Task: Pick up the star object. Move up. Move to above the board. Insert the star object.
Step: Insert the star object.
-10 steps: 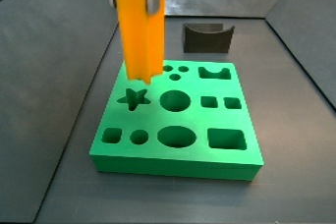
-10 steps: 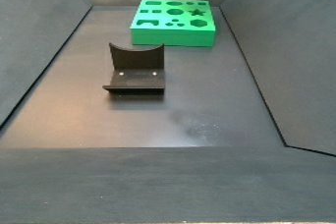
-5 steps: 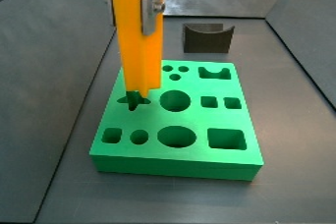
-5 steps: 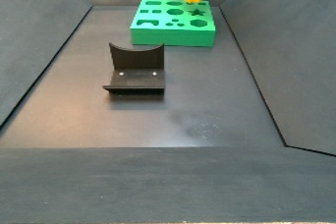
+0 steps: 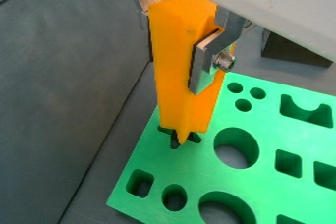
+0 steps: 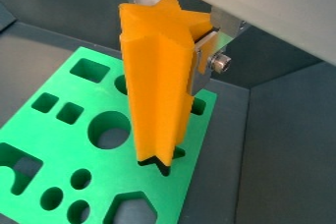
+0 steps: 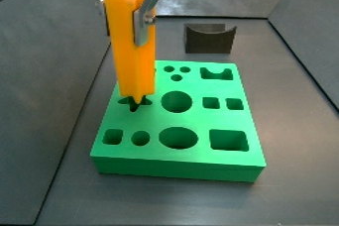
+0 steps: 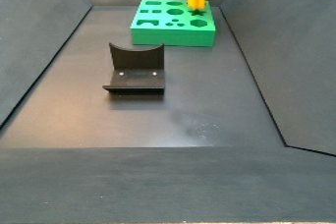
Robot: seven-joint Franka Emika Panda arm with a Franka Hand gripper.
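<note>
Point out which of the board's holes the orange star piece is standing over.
The star-shaped hole, at the board's edge beside the large round hole. The claw holds the star object upright with its tip there.

— Where is the tall orange plastic star object (image 7: 131,54)?
— Upright, its lower tip just above the star-shaped hole of the thick bright green board (image 7: 199,149), gripped near its top by the gripper (image 7: 133,9).
— And the board?
— Flat on the dark floor, its circle, square and hexagon holes unfilled.

The gripper (image 6: 168,33) fingers (image 6: 206,55) clamp the star object (image 6: 161,85), its tip just above the board (image 6: 66,140)
</note>
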